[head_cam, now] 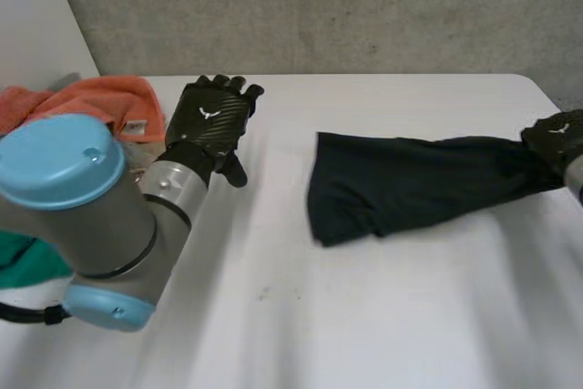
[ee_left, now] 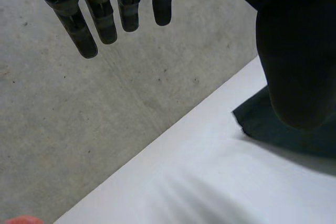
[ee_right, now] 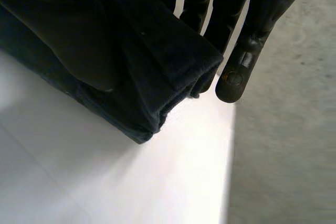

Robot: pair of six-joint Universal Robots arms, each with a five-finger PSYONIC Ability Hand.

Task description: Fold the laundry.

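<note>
- Head view: the left arm (head_cam: 64, 163), grey joint with a light-blue cap, sits nearest the camera at lower left.
- Left hand (head_cam: 215, 116) is at upper centre-left above the white table (head_cam: 364, 316). Its fingers are straight and it holds nothing.
- An orange cloth (head_cam: 100, 100) lies bunched at upper left, just beside the left hand. A green cloth (head_cam: 23, 260) is at the left edge, partly behind the arm.
- The dark cloth (head_cam: 410, 184) stretches from the centre of the frame to the right edge. Its wide end lies flat on the table and its narrow end is gathered into the right hand (head_cam: 556, 138).
- A grey wall (head_cam: 364, 6) runs across the top.
- Left wrist view: the left hand (ee_left: 103, 20) has its fingers extended and apart, grasping nothing. A corner of the dark cloth (ee_left: 262, 124) lies on the table beyond the thumb.
- Right wrist view: the right hand (ee_right: 242, 66) is closed on the dark cloth (ee_right: 157, 64). The folded end is pinched between thumb and fingers, with the hem just past the thumb tip over the table.
</note>
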